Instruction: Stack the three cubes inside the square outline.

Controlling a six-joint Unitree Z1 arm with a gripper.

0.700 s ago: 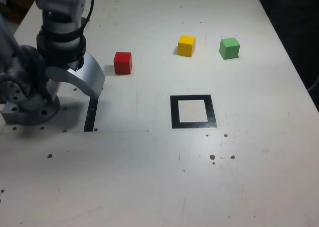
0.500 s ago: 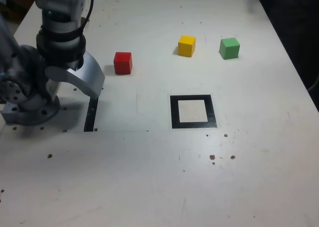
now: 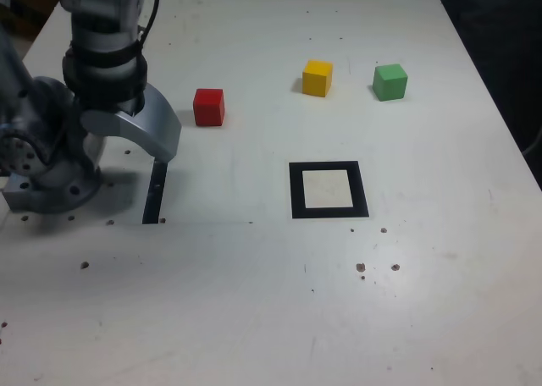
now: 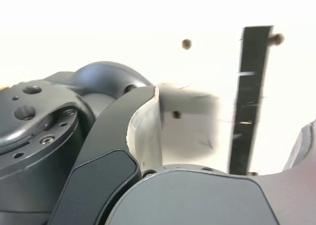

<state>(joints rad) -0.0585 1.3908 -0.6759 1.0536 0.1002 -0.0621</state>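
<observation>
Three cubes lie apart on the white table in the exterior view: a red cube (image 3: pixel 208 107), a yellow cube (image 3: pixel 318 78) and a green cube (image 3: pixel 389 81) furthest to that view's right. The square outline (image 3: pixel 295 190) of black tape sits nearer the camera, below the yellow cube, with nothing inside it. My gripper (image 3: pixel 167 151) hangs at the exterior view's left, tip down, just short of the red cube. It looks shut, with no gap showing and nothing held. No cube or outline shows in the wrist view.
A narrow black tape strip (image 3: pixel 155 195) lies just under the gripper and also shows in the wrist view (image 4: pixel 252 87). The arm's grey base (image 3: pixel 47 179) stands at the table's left edge. Small dark holes dot the table (image 3: pixel 254 301).
The gripper has risen slightly and shifted a little to the exterior view's right. The cubes and the outline have not moved.
</observation>
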